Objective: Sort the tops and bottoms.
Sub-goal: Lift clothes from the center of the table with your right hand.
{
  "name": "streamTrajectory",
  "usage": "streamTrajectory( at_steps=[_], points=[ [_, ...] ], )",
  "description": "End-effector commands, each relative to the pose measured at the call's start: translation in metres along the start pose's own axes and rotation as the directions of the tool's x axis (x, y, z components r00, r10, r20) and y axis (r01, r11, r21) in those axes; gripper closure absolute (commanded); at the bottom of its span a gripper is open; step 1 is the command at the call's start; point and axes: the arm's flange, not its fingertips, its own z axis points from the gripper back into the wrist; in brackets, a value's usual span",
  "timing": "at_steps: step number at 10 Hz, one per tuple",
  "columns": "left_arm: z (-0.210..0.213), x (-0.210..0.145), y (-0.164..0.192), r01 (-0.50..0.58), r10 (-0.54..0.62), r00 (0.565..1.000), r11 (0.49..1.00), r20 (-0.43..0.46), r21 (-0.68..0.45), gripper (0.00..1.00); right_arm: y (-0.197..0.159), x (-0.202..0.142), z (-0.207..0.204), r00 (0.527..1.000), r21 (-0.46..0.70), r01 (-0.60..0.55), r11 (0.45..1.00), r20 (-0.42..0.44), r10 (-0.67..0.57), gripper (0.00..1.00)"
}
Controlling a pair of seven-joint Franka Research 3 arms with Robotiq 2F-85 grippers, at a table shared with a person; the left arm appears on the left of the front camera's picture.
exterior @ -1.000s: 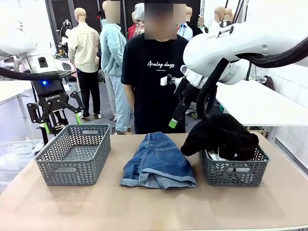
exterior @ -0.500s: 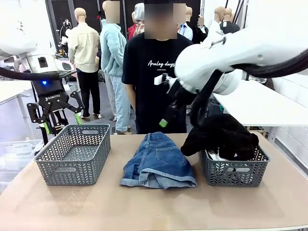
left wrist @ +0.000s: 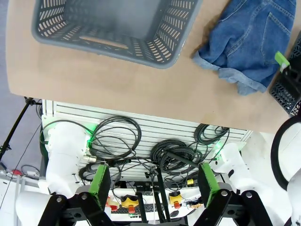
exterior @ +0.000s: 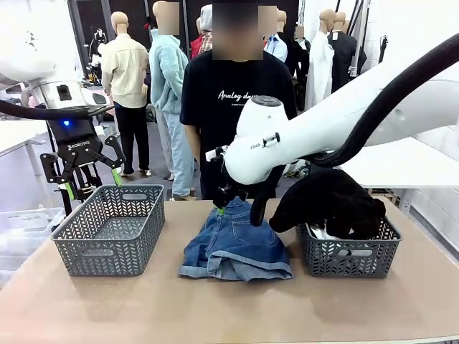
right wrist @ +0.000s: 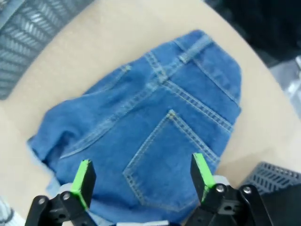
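Green pads spread wide: my right gripper (right wrist: 141, 181) hangs open and empty just above the denim shorts (right wrist: 141, 127), one finger over each side of a back pocket. In the front view that gripper (exterior: 224, 204) sits low at the far edge of the shorts (exterior: 235, 240), which lie flat on the table (exterior: 215, 308) between the two grey baskets. The black top (exterior: 330, 201) is heaped in the right basket (exterior: 349, 254), spilling over its left rim toward the shorts, close to them; I cannot tell whether they touch.

My left gripper (exterior: 80, 172) hangs open too, gripping nothing, raised behind the left basket (exterior: 109, 229). From its wrist camera, my left gripper (left wrist: 154, 186) looks down past the table edge at cables and arm bases, with the left basket (left wrist: 113, 28) and the shorts (left wrist: 244, 44) above on the tabletop, apart from each other.

A person in a black printed T-shirt (exterior: 237, 107) stands at the far side of the table.
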Motion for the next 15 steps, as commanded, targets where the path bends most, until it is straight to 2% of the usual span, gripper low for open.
streamTrajectory(
  at_steps=[1, 4, 7, 15],
  points=[
    [0.003, -0.001, 0.002, 0.002, -0.003, 1.000, 1.000, -0.007, -0.003, 0.04, 0.021, 0.044, 0.005, 0.993, -0.001, 0.071, 0.997, -0.096, -0.071, 0.00],
    [0.003, -0.001, 0.002, 0.002, -0.003, 1.000, 1.000, -0.007, -0.003, 0.04, 0.040, 0.045, -0.001, 0.958, 0.016, 0.134, 0.991, -0.258, -0.125, 0.00],
    [0.003, -0.001, 0.002, 0.002, -0.003, 1.000, 1.000, -0.007, -0.003, 0.04, 0.033, 0.022, -0.026, 0.933, 0.045, 0.208, 0.977, -0.309, -0.185, 0.00],
    [0.003, -0.001, 0.002, 0.002, -0.003, 1.000, 1.000, -0.007, -0.003, 0.04, 0.049, -0.013, -0.076, 0.852, 0.032, 0.223, 0.974, -0.493, -0.179, 0.00]
  ],
)
